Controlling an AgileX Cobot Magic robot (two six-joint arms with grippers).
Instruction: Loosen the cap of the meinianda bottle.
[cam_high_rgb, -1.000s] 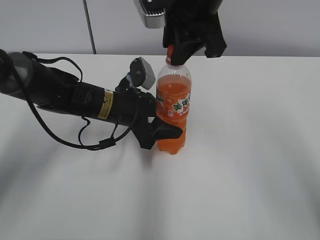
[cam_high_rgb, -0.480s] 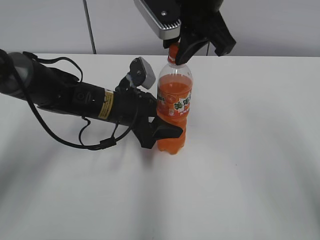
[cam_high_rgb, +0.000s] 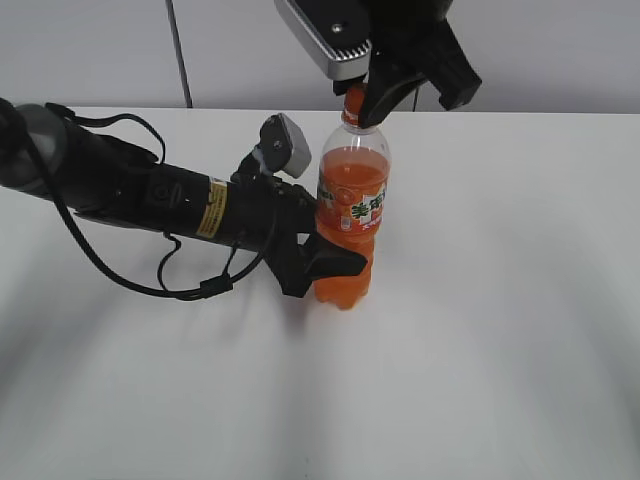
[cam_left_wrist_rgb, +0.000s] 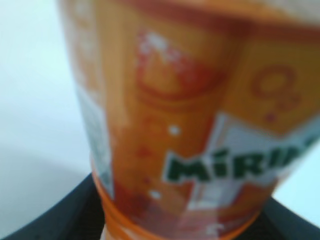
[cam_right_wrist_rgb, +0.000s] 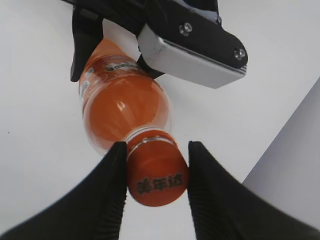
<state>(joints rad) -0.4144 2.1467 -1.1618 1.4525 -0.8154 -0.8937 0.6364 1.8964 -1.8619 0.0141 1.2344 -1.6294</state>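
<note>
From my remote station I see the tall clear plastic meinianda bottle of orange soda (cam_high_rgb: 349, 222) standing upright near the middle of the white table (cam_high_rgb: 500, 330), gripped at its labelled lower body by the black left gripper (cam_high_rgb: 322, 258), whose 2 jaws are pinched on the bottle from either side; in the left wrist view the orange-white-green label (cam_left_wrist_rgb: 200, 150) fills the lens, blurred, with dark jaw edges at the bottom corners. Above, the black right gripper (cam_right_wrist_rgb: 156, 172) hangs over the neck with its 2 fingers (cam_right_wrist_rgb: 111, 190) flanking the small round orange plastic screw cap (cam_right_wrist_rgb: 157, 175); in the right wrist view they sit just beside or against the cap's sides, and I cannot tell whether they are truly pressing it. I judge the bottle, nearly full, to be fairly heavy and steady at its base, though its thin plastic wall will give under a hard squeeze and its smooth label may slip if the body is twisted. The cap is stiff and, I would expect, ridged at the rim, so the firm hold belongs on its sides, square and level, while the left gripper resists the turn low on the body.
</note>
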